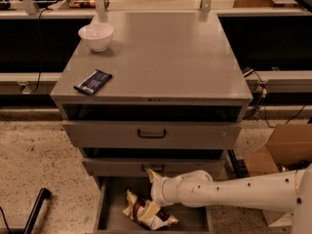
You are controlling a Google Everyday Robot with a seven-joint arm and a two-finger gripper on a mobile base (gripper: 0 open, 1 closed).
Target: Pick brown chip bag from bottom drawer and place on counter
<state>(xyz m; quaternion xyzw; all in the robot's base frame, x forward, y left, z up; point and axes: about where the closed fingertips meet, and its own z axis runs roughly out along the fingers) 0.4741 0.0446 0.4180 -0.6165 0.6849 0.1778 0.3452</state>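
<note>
The brown chip bag, crinkled cream-yellow with a dark brown panel, lies in the open bottom drawer at the foot of the cabinet. My white arm reaches in from the right. My gripper is at the arm's left end, just above the bag and below the middle drawer's front. The counter is the grey top of the cabinet, well above the gripper.
A white bowl stands at the counter's back left. A dark blue bar wrapper lies near its front left edge. The two upper drawers with black handles are slightly pulled out. A cardboard box sits on the floor at right.
</note>
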